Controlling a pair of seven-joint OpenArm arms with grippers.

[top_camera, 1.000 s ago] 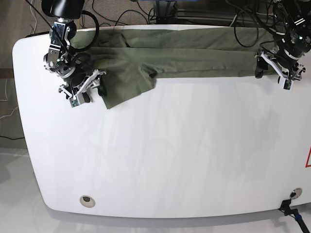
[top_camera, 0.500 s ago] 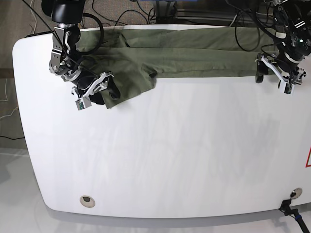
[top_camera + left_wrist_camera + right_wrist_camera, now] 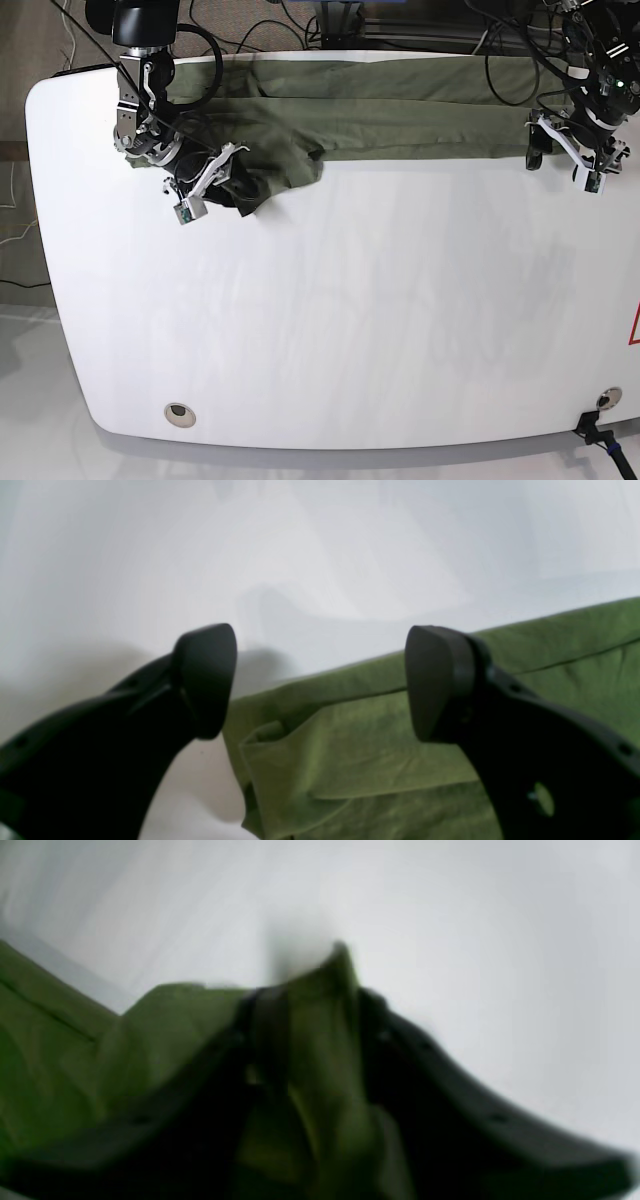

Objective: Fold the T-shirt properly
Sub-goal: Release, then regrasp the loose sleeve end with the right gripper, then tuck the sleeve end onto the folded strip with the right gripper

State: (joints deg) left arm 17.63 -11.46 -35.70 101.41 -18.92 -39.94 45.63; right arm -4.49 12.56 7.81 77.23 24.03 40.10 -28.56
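Surface (image 3: 330, 330): white tabletop with rounded corners, glossy, mostly bare across its near and middle parts.
Surface fittings: a round grey insert (image 3: 179, 413) near the front edge on the base view's left; a smaller round fitting (image 3: 607, 397) near the front corner on the base view's right, with a dark clamp just below it.
Room: brownish floor beyond the far edge, with black cables (image 3: 300, 25) trailing behind the surface.
Writing: a red mark (image 3: 634, 326) at the edge of the base view on its right, cut off by the frame and not readable.
T-shirt (image 3: 400, 105): olive green, stretched in a long band along the far edge of the surface, one flap hanging toward the middle.
Right gripper (image 3: 215, 185): closing on the corner of the T-shirt flap, with cloth bunched between its fingers (image 3: 400, 1050) in the blurred right wrist view.
Left gripper (image 3: 320, 680): fingers (image 3: 435, 680) spread well apart, holding nothing, hovering over the T-shirt's hemmed end near the surface's far corner.
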